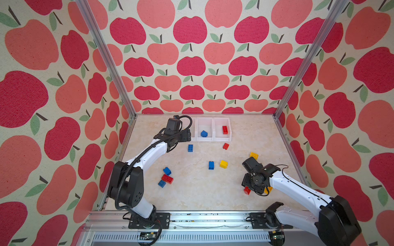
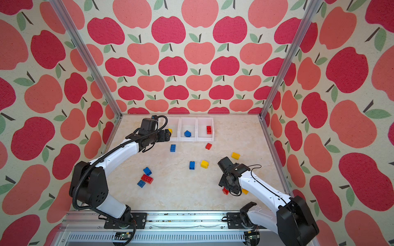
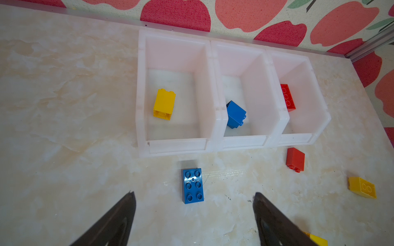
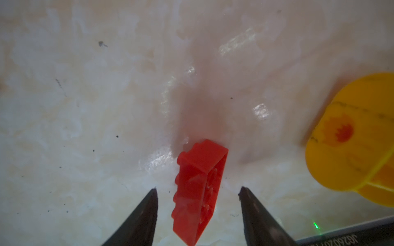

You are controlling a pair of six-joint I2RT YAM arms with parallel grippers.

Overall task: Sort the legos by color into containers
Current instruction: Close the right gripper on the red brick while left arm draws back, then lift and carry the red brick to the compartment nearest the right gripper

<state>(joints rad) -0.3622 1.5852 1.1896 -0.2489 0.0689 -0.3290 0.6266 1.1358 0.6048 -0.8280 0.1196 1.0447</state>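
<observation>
While right gripper (image 4: 198, 187) straddles red brick (image 4: 197, 198) on its side on table, well apart from bins (image 1: 204, 139), fingers part-open, clear of it: grasp step. Next: close squarely, lift, carry to red bin (image 1: 222, 139). Left gripper (image 3: 194, 193) wide, empty, by blue brick (image 3: 193, 185).

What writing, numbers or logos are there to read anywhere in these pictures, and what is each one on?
"JG260207": upside down on a dark strip at the edge of the right wrist view; blurred and cut off, so the digits are uncertain.
Yellow brick: only a red-orange spiky mark, no letters.
Blue brick: nothing readable on its studs.
White bins: no text.
</observation>
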